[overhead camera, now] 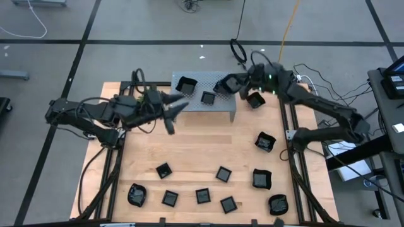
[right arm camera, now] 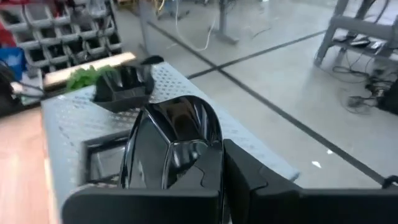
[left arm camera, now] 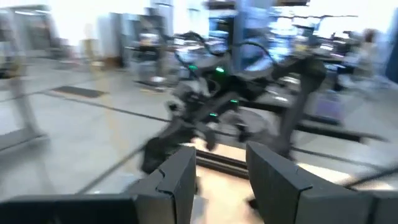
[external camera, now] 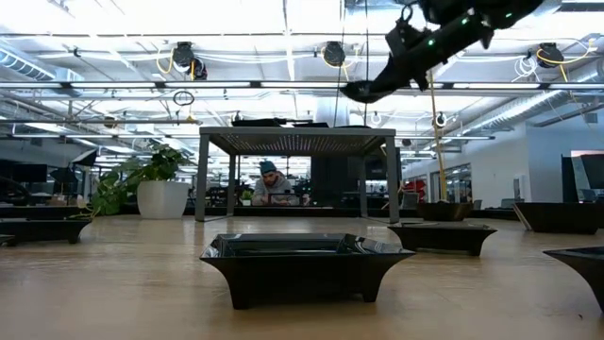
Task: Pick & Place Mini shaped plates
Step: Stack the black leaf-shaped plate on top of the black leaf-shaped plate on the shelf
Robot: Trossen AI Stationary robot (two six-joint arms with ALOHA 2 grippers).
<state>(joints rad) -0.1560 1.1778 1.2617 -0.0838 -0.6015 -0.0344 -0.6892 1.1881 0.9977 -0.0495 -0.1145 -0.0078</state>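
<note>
The right gripper [overhead camera: 239,76] hung over the upper middle of the high view, above the right part of the grey perforated stand [overhead camera: 230,108], its jaws clamped tight on a glossy black mini plate [right arm camera: 177,146]. The right wrist view showed that rounded plate pinched on edge between the dark fingers [right arm camera: 249,180], tilted upright over the stand's holed top. Two more plates already sat on that top: a raised-rim one [overhead camera: 185,84] at its upper left and a flat square one [overhead camera: 207,97] near the middle. A green sprig [right arm camera: 84,76] lay just beside the far plate in the wrist picture.

Over on the left, the left gripper [overhead camera: 172,112] pointed toward the stand's left edge, jaws partly open and holding nothing; its own wrist view was heavily blurred, with two empty fingers [left arm camera: 174,180] and the other arm beyond.

One plate [overhead camera: 255,99] rested just off the stand's right end. The rest of the plates were scattered across the wooden bench [overhead camera: 196,148]: two down the right side [overhead camera: 265,142] [overhead camera: 261,179], one at the lower right corner [overhead camera: 278,203], one at the lower left [overhead camera: 137,195], and a loose row of flat squares [overhead camera: 202,196] along the bottom. From the low view, a rimmed plate [external camera: 304,267] filled the foreground, the stand [external camera: 297,142] stood behind it, and a person [external camera: 274,184] sat far back in the room.
</note>
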